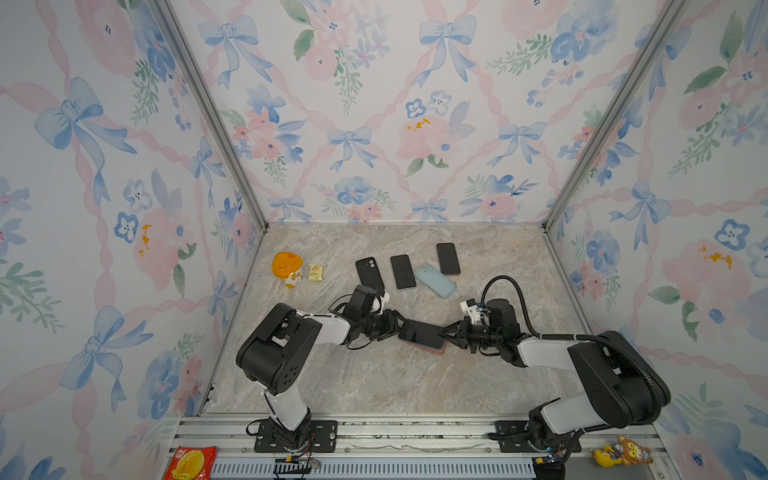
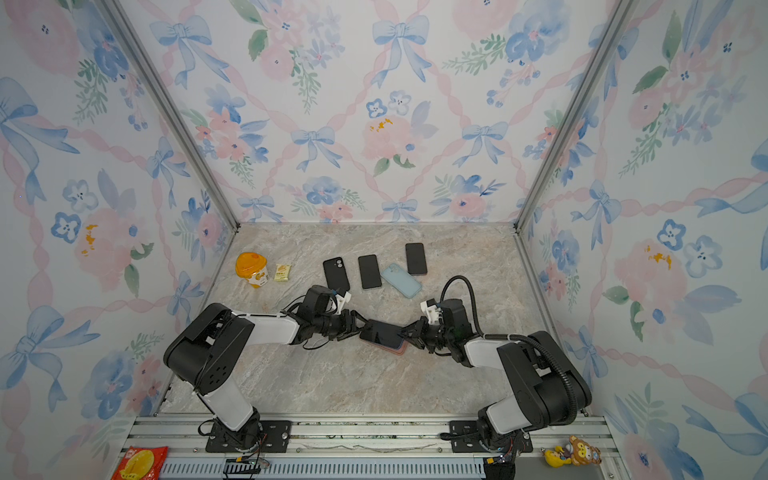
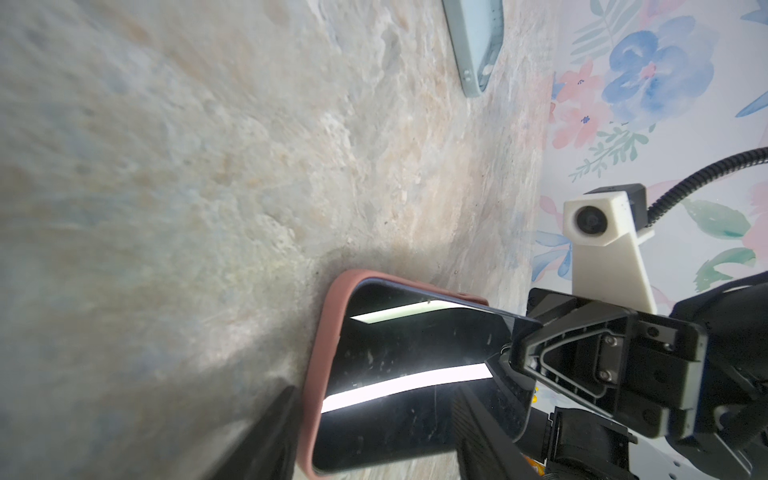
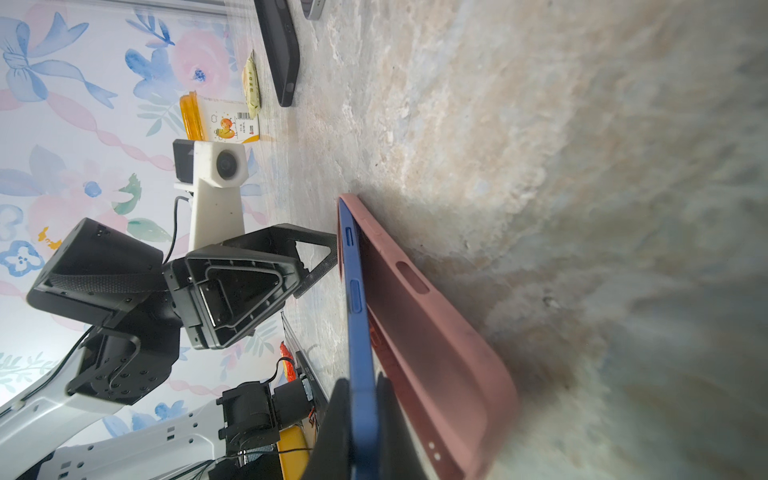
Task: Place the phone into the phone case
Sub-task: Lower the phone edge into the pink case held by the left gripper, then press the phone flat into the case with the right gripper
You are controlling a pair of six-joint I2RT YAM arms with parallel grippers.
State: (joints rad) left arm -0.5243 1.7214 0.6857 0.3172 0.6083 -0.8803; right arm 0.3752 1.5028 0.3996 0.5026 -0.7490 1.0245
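a marble-patterned tabletop (image 1: 374, 382) sits boxed in by walls of floral, blue-bowed wallpaper (image 1: 374, 104) on an aluminium frame (image 1: 208, 108). at its centre, both arms meet over a pink phone case (image 1: 434, 351) lying flat. the phone (image 1: 422, 332) rests tilted in it, one end tucked inside the rim and the other raised clear, clenched by the right gripper (image 1: 446, 332). the left gripper (image 1: 397, 324) has its jaws apart at the seated end; whether they press on the case cannot be told.

behind them in both top views are a black case (image 1: 370, 274), two dark phones (image 1: 402, 271) (image 1: 448, 258) and a pale blue case (image 1: 435, 280), with an orange-lidded cup (image 1: 286, 268) and a small yellow packet (image 1: 316, 273) to the left. the top views take in the front rail, with its red snack bag (image 1: 189, 463) and toy figures (image 1: 623, 455).

the left wrist view alone shows the phone's glossy screen mirroring bright strips, its corner inside the pink rim. the right wrist view alone shows the phone's blue side with its buttons, and the wedge of space between phone and case.
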